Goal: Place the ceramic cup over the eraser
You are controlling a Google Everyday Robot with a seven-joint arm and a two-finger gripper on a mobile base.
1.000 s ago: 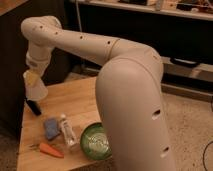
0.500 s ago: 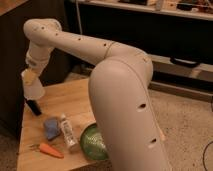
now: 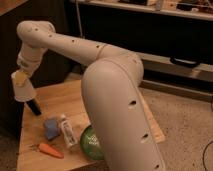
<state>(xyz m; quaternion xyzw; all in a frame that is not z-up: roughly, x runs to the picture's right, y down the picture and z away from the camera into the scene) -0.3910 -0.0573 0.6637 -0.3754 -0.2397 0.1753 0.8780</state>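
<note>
The thick white arm rises in the foreground, bends at a rounded elbow and reaches back left over the wooden surface (image 3: 60, 100); its wrist turns downward above the far left edge. The claw (image 3: 21, 78) is clamped on the cup (image 3: 23, 88), a smooth whitish tapered shape held mouth-down above the surface's left edge. Just below and right of the cup, the eraser (image 3: 34, 106), a small matte black block, leans on the wood, its upper end meeting the cup's rim. Nearer than the eraser lie a soft pale blue pad (image 3: 50, 128), a white printed tube (image 3: 67, 131), an orange carrot (image 3: 50, 150) and a glossy green bowl (image 3: 93, 144), partly hidden by the arm. Compared with half a second ago, the cup hangs slightly lower and farther to the left.
</note>
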